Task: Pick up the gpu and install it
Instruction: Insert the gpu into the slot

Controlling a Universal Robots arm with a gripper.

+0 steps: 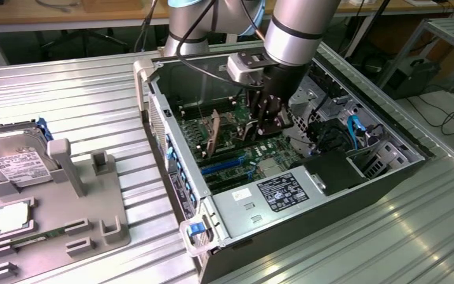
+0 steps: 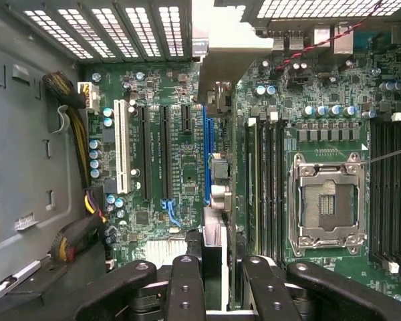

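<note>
My gripper [image 1: 265, 123] is down inside the open computer case [image 1: 181, 195], over the green motherboard [image 1: 235, 148]. In the wrist view the gripper [image 2: 222, 264] is shut on the gpu [image 2: 214, 249], a thin card seen edge-on between the black fingers [image 2: 187, 281]. The card runs away from the fingers to its pale metal end bracket [image 2: 220, 60] at the case's vented rear wall. It stands upright along the long blue slot [image 2: 206, 157]. Whether it is seated in that slot I cannot tell.
An empty CPU socket [image 2: 327, 200] and dark memory slots [image 2: 387, 194] lie beside the card. Cable bundles [image 2: 80, 234] hang along the case wall. The power supply [image 1: 290, 192] fills the case's near end. Outside, a hard drive [image 1: 14, 163] rests on a grey fixture [image 1: 77, 219].
</note>
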